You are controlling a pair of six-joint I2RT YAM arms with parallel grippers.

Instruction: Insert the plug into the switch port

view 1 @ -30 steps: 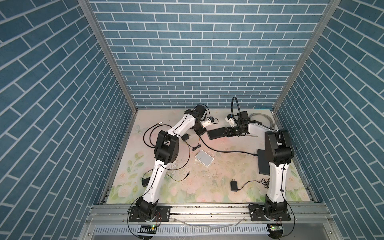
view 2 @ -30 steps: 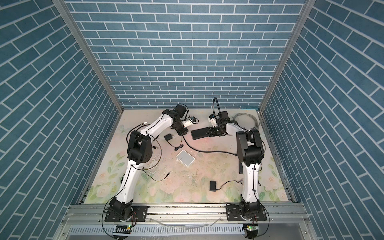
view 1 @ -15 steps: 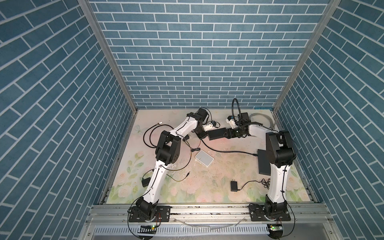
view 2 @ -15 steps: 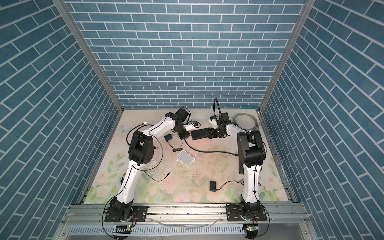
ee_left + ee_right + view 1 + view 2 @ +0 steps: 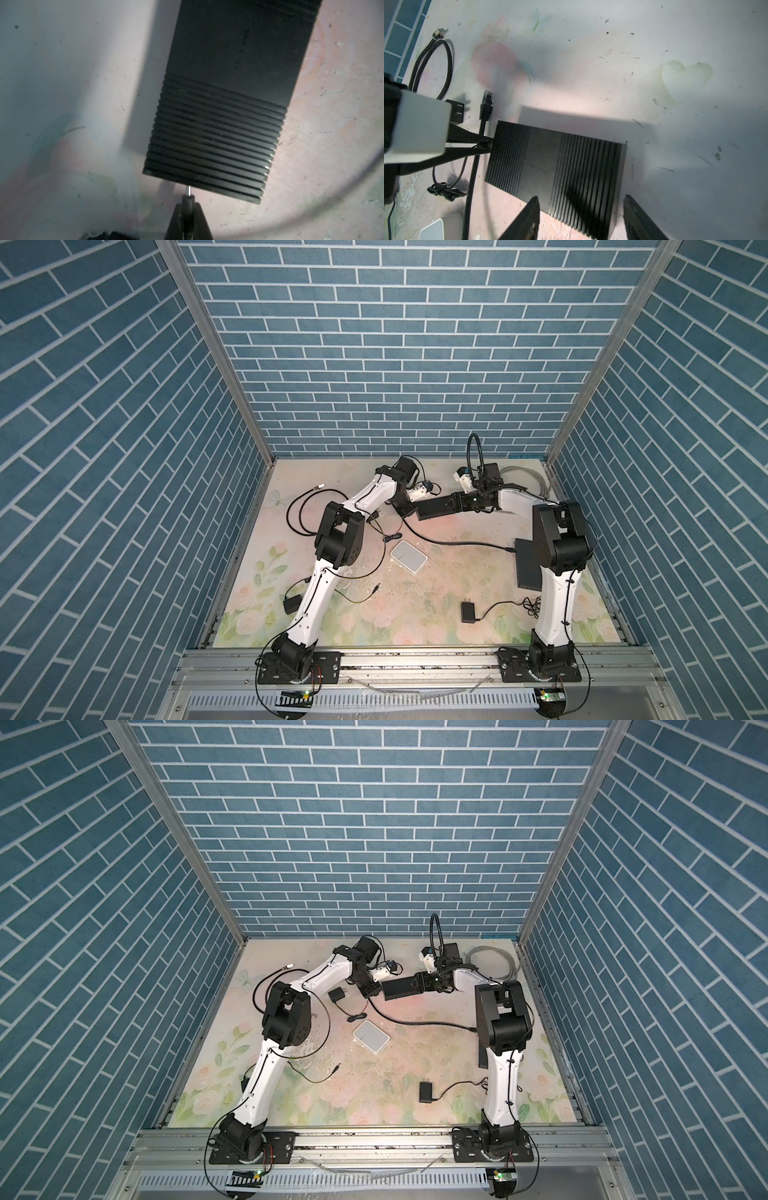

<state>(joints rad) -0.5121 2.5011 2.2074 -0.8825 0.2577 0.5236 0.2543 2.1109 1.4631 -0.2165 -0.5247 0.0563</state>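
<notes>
Left jaws tight on the plug (image 5: 188,202) at the switch (image 5: 224,104) edge; right jaws apart about its other end

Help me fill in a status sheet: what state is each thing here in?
left gripper: shut on plug.
plug: tip at an end of the switch, not seated.
right gripper: open, straddling switch.
switch: between the right fingers, plug not in.
network cable: loose, connector free.
</notes>
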